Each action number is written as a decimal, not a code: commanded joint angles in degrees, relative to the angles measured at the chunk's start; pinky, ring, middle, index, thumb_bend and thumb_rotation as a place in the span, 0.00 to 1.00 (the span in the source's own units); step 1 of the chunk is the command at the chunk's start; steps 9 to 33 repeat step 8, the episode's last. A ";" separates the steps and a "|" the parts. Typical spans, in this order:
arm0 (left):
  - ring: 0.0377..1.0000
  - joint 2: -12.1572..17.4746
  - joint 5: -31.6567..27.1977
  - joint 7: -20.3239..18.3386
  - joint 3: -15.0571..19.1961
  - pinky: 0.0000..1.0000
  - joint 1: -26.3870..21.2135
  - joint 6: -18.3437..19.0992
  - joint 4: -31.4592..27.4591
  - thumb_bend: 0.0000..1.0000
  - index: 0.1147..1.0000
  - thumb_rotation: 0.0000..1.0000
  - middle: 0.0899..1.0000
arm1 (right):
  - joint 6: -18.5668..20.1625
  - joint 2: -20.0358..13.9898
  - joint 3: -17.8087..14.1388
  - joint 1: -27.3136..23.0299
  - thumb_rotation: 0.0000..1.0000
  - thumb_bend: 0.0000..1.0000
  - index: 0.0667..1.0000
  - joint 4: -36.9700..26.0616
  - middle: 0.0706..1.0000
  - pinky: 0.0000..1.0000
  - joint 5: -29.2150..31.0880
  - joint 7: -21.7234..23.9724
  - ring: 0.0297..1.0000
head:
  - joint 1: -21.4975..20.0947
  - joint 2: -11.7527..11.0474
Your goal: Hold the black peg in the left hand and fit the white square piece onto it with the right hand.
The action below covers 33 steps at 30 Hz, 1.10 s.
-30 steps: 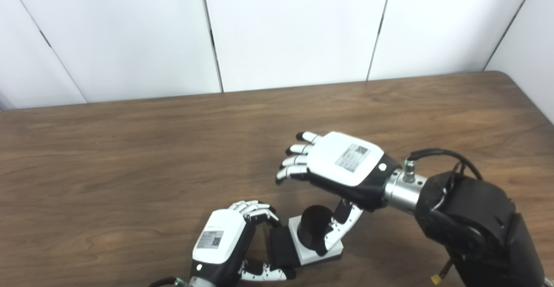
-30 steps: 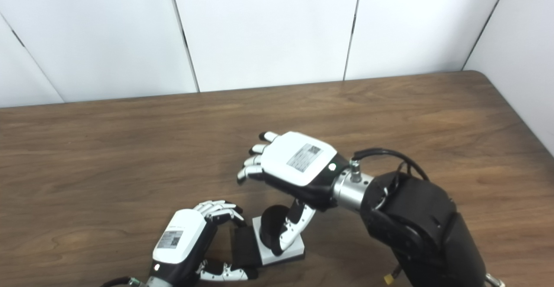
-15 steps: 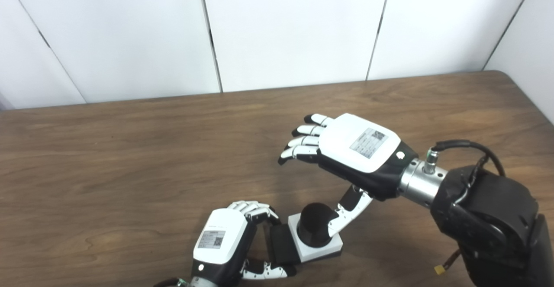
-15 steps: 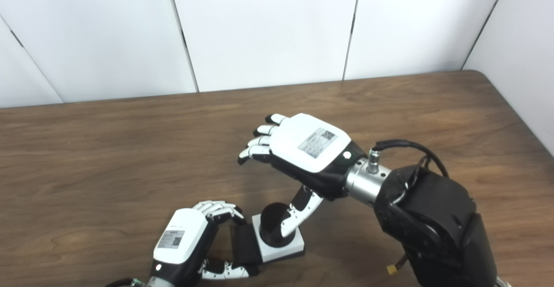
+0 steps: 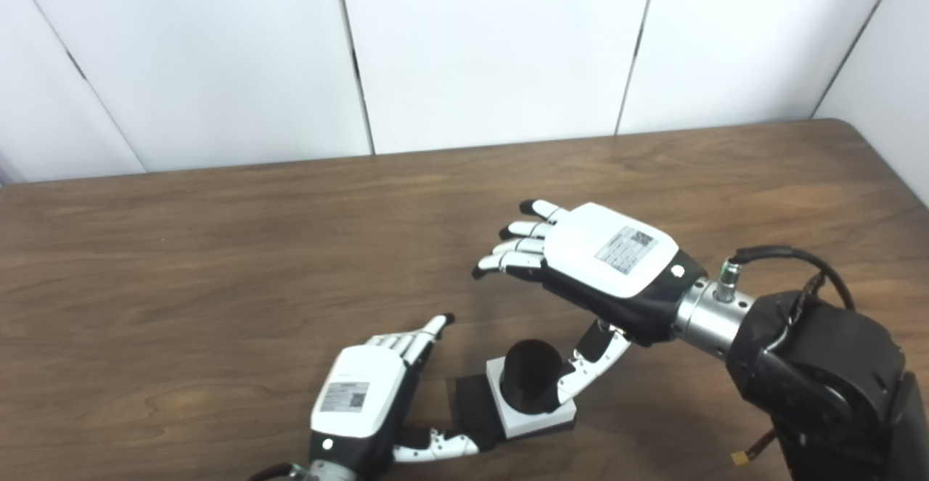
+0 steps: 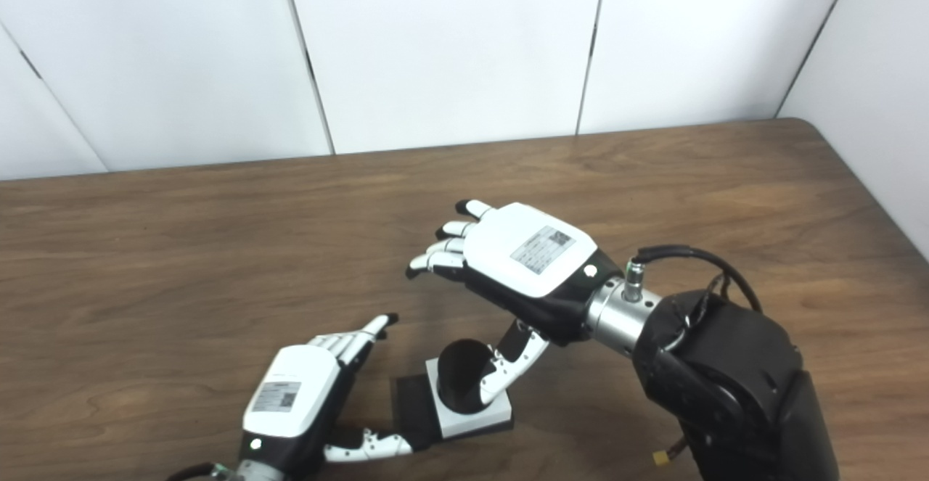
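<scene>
Left eye view shows the left hand low near the bottom edge, palm turned down, its fingers stretched forward and spread away from the thumb, which reaches right along the tabletop toward the black base; it holds nothing. The right hand hovers raised above the wood, back plate up, fingers apart and slightly curled, pointing left, gripping nothing, while its thumb angles down just beside the black peg; contact there cannot be told. That round peg stands upright through the white square piece, which lies seated around it on the tabletop between both hands. Each hand's white back plate carries a small printed sticker with a code pattern, too small to read.
</scene>
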 commanded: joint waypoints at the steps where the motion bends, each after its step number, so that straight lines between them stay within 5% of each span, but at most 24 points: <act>1: 0.82 0.88 -0.21 -0.65 1.02 0.82 -0.01 -0.42 -4.60 1.00 0.90 0.75 0.83 | 0.67 -0.19 -1.20 -0.77 0.48 1.00 0.86 -0.50 0.84 1.00 0.68 -2.69 0.91 | 0.20 -0.04; 5: 0.84 1.84 -2.67 -3.04 3.46 0.82 1.00 -0.24 -8.84 1.00 0.89 0.71 0.85 | 0.82 -0.62 -2.09 -0.18 0.48 1.00 0.87 0.35 0.84 1.00 1.55 -3.98 0.91 | 1.26 -0.35; 8: 0.85 2.27 -5.59 -5.39 6.92 0.82 2.26 0.95 -13.19 1.00 0.90 0.68 0.86 | 4.67 -1.15 -4.39 0.78 0.48 1.00 0.88 0.70 0.86 1.00 5.54 -3.37 0.93 | 1.68 -0.63; 33: 0.85 2.27 -5.59 -5.39 6.92 0.82 2.26 0.95 -13.19 1.00 0.90 0.68 0.86 | 4.67 -1.15 -4.39 0.78 0.48 1.00 0.88 0.70 0.86 1.00 5.54 -3.37 0.93 | 1.68 -0.63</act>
